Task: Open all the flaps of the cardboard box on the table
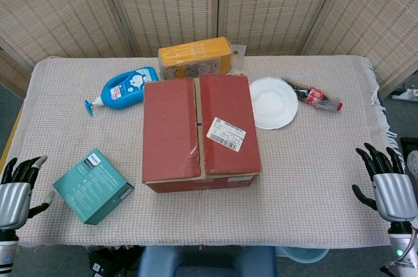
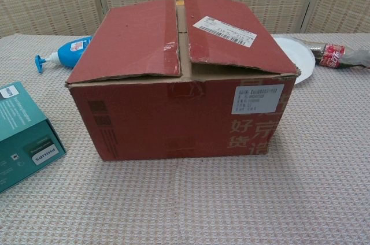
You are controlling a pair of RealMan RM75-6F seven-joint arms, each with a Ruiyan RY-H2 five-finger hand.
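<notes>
Centrally on the surface (image 1: 313, 185) sat the cardboard box (image 1: 199, 133), its 2 top flaps (image 1: 171, 130) closed along the middle seam, while the left hand (image 1: 16, 189) and right hand (image 1: 388, 182) hovered at opposite near edges, fingers spread, holding nothing.

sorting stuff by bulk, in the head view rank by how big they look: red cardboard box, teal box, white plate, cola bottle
1. red cardboard box
2. teal box
3. white plate
4. cola bottle
</notes>
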